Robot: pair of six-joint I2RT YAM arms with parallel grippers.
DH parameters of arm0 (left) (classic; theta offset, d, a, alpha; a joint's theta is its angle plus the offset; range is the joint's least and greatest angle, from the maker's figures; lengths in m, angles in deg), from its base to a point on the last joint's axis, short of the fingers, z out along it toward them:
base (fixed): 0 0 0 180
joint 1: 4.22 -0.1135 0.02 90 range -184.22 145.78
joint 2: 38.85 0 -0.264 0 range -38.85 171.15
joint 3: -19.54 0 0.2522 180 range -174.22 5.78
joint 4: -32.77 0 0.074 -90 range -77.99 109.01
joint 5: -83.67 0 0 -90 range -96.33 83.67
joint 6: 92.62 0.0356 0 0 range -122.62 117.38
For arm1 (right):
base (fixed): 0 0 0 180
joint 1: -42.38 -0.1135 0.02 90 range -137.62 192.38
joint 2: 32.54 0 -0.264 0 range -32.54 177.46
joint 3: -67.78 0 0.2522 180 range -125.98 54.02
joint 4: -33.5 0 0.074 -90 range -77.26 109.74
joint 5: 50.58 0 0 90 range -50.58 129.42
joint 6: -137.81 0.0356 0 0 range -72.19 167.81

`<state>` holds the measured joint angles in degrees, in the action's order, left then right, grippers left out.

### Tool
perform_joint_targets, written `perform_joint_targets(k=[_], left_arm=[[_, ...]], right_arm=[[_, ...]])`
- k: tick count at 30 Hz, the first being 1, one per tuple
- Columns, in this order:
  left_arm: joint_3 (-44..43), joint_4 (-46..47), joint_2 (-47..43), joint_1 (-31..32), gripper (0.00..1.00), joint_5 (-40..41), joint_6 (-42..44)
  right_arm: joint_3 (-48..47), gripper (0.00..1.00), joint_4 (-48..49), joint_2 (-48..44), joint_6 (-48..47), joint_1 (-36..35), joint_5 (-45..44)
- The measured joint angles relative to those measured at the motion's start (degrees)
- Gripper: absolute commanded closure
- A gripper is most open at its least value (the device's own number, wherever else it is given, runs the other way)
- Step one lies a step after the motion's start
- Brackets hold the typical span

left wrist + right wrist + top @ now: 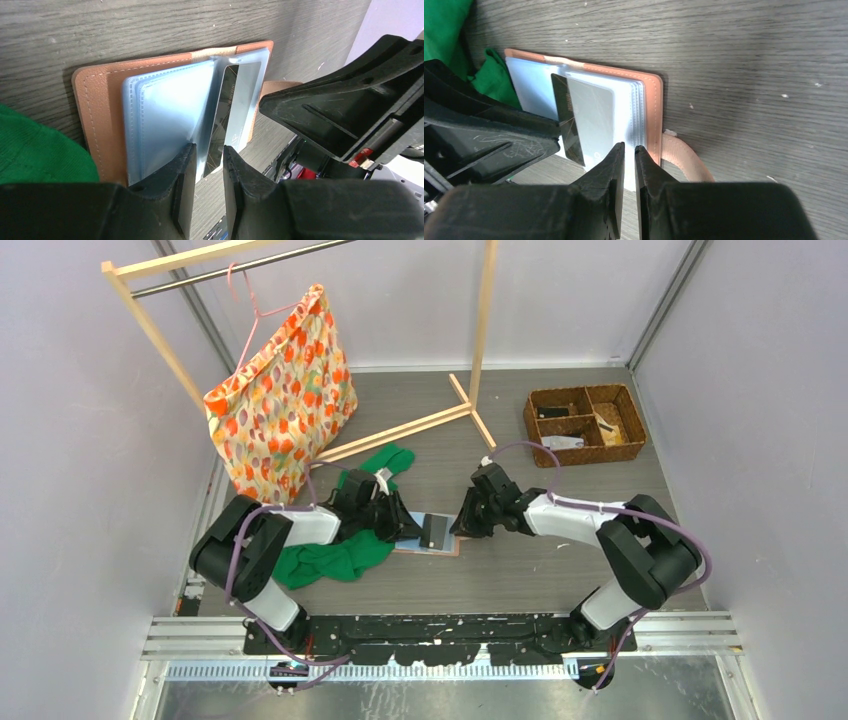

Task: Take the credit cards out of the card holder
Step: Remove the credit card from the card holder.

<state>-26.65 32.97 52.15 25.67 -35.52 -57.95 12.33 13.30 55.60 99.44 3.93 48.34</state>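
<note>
Left wrist view: we see the left gripper nearly closed, its two black fingers still apart on either side of the lower end of a dark card that stands tilted up among the clear sleeves. From the right wrist, the right gripper has its jaws a sliver apart at the near edge of those sleeves; whether it pinches a leaf there we cannot tell.

Both meet at the card holder, which lies open and flat on the table between the two grippers, salmon cover down and pale blue pages up. From above, its long axis runs left to right across the table. Its snap tab sticks out from the cover edge on the right arm's side.

A green cloth lies just beside the holder's left edge, under the left arm. Bare tabletop borders the holder's near and far sides. A wicker basket sits well apart at the far right, and a wooden rack with a patterned bag stands at the far left.
</note>
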Motion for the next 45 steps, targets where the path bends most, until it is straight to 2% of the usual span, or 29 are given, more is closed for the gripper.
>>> perform_joint_targets(k=[16,21,22,33,45], left_arm=[[0.0,1.9,1.5,0.0,0.75,-1.6,-0.1],[0.0,2.6,2.2,0.0,0.97,-2.0,-0.7],[0.1,2.8,2.3,0.0,0.99,-2.0,-0.9],[0.4,2.7,1.6,-0.5,1.0,-2.4,-1.0],[2.3,-3.0,-4.2,-4.2,0.99,-1.9,2.0]], right_arm=[[0.0,0.83,2.7,3.1,1.0,-0.1,1.1],[0.0,0.83,2.9,3.3,1.0,0.0,1.2],[0.0,0.83,2.9,3.3,1.0,0.0,1.2],[0.0,0.83,2.9,3.3,1.0,-0.1,1.2],[0.0,0.83,3.0,3.3,1.0,-0.1,1.2]])
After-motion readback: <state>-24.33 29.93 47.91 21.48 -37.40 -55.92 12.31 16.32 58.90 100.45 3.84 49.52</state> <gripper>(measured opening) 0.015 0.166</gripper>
